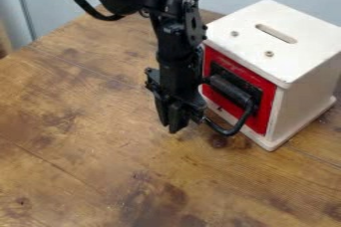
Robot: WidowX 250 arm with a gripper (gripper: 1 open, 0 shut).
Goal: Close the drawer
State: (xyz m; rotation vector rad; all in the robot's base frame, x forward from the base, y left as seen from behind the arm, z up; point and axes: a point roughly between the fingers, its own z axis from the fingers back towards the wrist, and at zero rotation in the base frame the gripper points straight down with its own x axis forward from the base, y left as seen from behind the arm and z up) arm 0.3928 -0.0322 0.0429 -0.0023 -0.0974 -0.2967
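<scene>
Camera view: the cream wooden casing point(301, 84) stands upright on the brown wooden table point(80, 141), with one slot point(277, 34) and two round fasteners in its top panel. The red drawer point(270, 97) sits inside the casing, its front panel facing the arm; its interior is hidden. A black bracket and a black loop handle point(245, 119) are mounted on that panel. The black gripper point(174, 123) points downward beside the handle, fingers drawn together, with nothing between them
</scene>
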